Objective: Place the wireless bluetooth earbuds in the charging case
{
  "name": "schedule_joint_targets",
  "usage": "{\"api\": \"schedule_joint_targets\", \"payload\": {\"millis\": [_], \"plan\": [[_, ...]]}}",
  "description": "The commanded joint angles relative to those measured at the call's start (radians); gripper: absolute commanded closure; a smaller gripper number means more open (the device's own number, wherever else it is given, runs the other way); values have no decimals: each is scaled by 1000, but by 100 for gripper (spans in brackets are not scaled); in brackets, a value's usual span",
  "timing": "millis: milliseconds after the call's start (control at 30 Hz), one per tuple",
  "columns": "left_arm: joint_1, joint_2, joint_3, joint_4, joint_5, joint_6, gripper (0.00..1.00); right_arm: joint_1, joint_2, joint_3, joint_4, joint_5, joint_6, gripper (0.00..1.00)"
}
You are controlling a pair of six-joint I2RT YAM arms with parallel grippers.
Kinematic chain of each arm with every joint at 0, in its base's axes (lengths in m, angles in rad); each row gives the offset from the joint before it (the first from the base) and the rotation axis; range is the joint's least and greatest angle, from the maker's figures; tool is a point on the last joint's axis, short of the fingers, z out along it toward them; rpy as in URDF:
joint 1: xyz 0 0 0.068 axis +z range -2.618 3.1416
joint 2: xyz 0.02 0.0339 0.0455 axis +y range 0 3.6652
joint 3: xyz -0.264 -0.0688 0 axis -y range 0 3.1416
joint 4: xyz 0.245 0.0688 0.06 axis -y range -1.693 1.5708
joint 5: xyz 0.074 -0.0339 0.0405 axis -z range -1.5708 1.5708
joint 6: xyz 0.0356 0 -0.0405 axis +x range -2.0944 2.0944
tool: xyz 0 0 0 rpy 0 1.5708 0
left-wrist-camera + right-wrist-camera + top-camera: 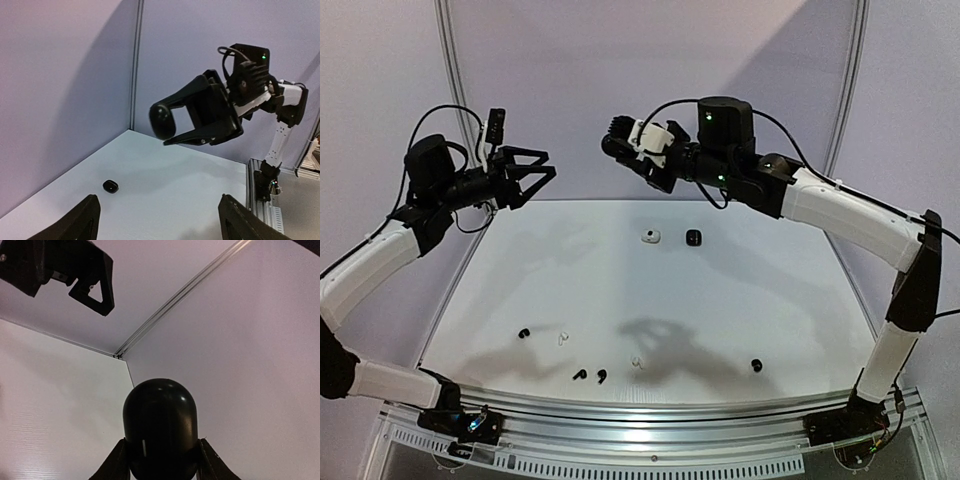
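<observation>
Tiny black earbuds [580,375] and white earbuds [561,338] strewn along near edge of counter [770,300], glossy black charging case [160,425] pinched aloft in right pincer [164,124], left pincer [533,178] spread, white case [650,236] and black case [693,237] side by side far back.

The white table [770,300] is carrying a white case [651,236]. A black case [693,237] is sitting just right of it. Four black earbuds [580,375] and two white earbuds [561,338] are lying scattered well nearward of that white case.

Both your arms are raised at the far side, wrists facing each other. Your left gripper [532,176] hangs with jaws spread wide; your right gripper [166,124] is clamped on a black case [160,425].
</observation>
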Motion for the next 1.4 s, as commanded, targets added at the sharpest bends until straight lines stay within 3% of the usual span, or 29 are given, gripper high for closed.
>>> {"api": "schedule_joint_targets", "payload": {"millis": [0,200,367,667,767,833,967,1000,1167,1233,1367], "plan": [[-64,-20,50,-194,29,45,17,47,46,28,-19,40,-174,100],[-141,-13,72,-191,-10,1,17,123,44,44,-66,45,-238,100],[-170,8,79,-196,-38,-21,29,175,37,42,-69,69,-243,100],[-187,-14,85,-233,1,24,68,213,55,59,-25,106,-227,100],[-188,-25,79,-234,27,40,83,213,63,71,-22,115,-214,100],[-188,-28,79,-271,38,47,98,213,66,77,-30,114,-216,100],[-187,-36,76,-262,67,55,100,212,68,82,-31,121,-214,100],[-188,-40,72,-256,75,57,100,213,68,83,-26,126,-211,97],[-187,-80,35,-163,81,78,100,212,65,86,-6,147,-129,5],[-187,-99,25,-133,83,113,100,205,49,92,-44,93,-57,1],[-187,-128,9,-106,101,244,100,146,-4,132,-214,-243,126,1]]}}
